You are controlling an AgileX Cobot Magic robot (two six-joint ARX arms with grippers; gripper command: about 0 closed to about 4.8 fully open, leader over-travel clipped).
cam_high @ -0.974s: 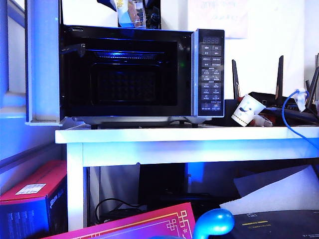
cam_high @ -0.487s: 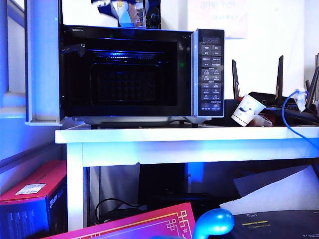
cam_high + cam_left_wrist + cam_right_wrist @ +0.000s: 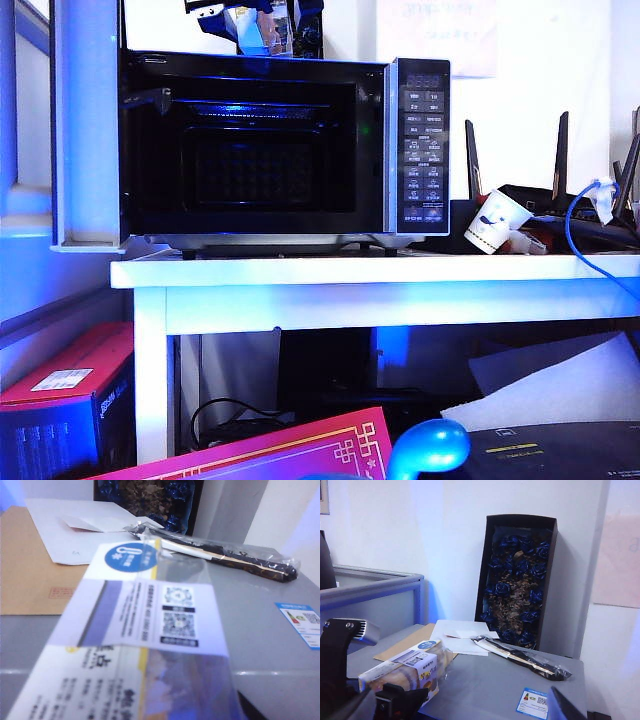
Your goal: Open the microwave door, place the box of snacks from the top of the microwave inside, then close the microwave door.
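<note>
Closing on the box (image 3: 262,28) is the step in hand, by my judgement: the door (image 3: 88,120) stands swung fully out to the left and the cavity of the microwave (image 3: 420,140) is bare. The box lies on top of the microwave, near the front edge, beside a tall dark case of blue-wrapped pieces (image 3: 517,577) and a long wrapped item (image 3: 525,662).

The left tool (image 3: 215,10) hovers at the box, its jaws wide. Its wrist view is filled with the box's labels, so I cannot tell whether the fingers straddle the box or touch it. The right tool (image 3: 455,710) waits above the microwave top, off to one side of the box, jaws wide and empty.

To do this well, the left tool should set its fingers across the box's narrow sides, low enough to catch the rigid wall rather than the loose film. It should then close gently, since thin clear plastic will likely buckle. Lifting straight up first should clear the papers (image 3: 462,635) before the box swings out and down toward the cavity above the worktop (image 3: 400,270).
</note>
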